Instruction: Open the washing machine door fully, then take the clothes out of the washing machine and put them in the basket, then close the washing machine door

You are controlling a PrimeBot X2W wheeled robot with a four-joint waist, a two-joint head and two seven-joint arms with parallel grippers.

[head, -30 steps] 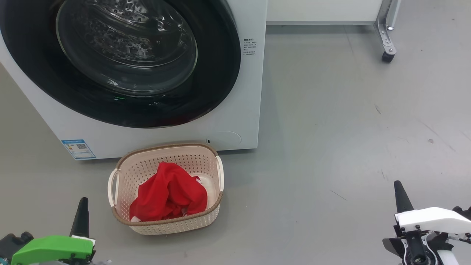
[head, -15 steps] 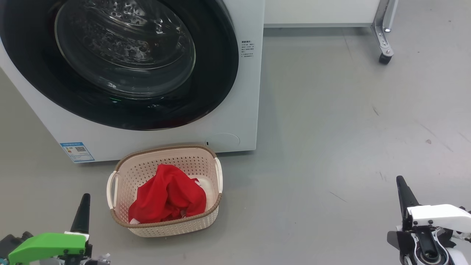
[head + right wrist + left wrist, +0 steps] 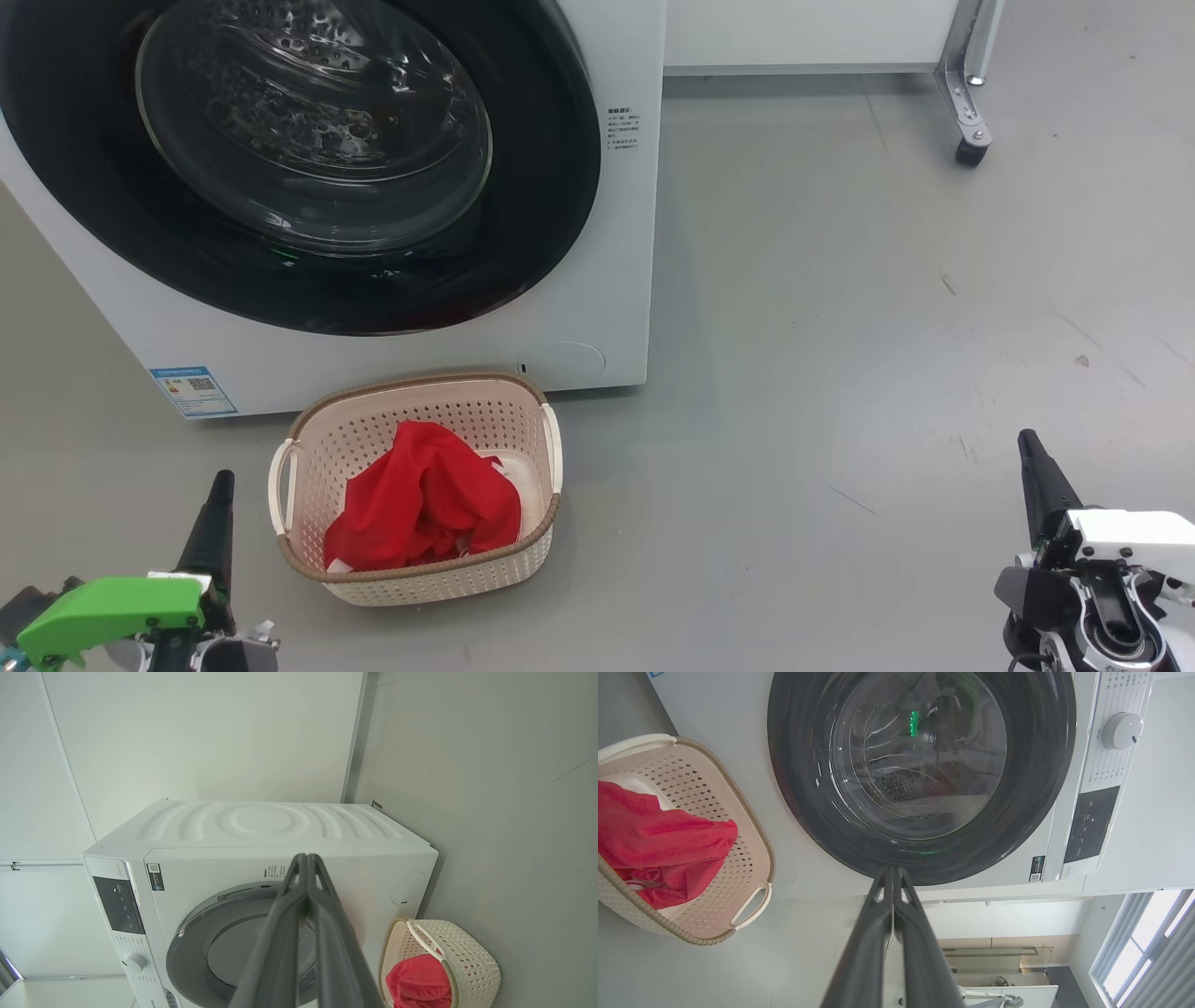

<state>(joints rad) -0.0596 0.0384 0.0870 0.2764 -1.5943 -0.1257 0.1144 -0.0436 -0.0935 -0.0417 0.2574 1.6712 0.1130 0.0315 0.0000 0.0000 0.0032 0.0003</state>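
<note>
One bundle of clothes [image 3: 425, 499], red with a trace of white at its edges, lies crumpled inside the basket [image 3: 439, 583], heaped toward the front wall. I note the basket standing upright on the grey floor [image 3: 840, 373], its back rim just beside the foot of the washing machine [image 3: 621, 280]; I cannot tell whether the two touch. The washing machine door [image 3: 546, 187] sits shut against the white front, its black ring above the basket, and the perforated steel drum shows through the glass bowl. A small blue label [image 3: 192, 390] is at the machine's lower left corner, and a round cover [image 3: 571, 359] at its lower right, behind the basket. In the left wrist view a white dial [image 3: 1122, 730] and a dark control panel [image 3: 1090, 823] sit on the strip beside the door.

The left end effector [image 3: 220, 485] hangs low at the left, near the basket's left handle but apart from it. Its wrist view shows both fingers pressed together, gripping nothing. The right end effector [image 3: 1029, 443] is well apart to the right over bare floor, fingers likewise pressed together and empty in its wrist view. A castered metal leg [image 3: 969, 112] stands on the floor beyond, to the right of the machine.
</note>
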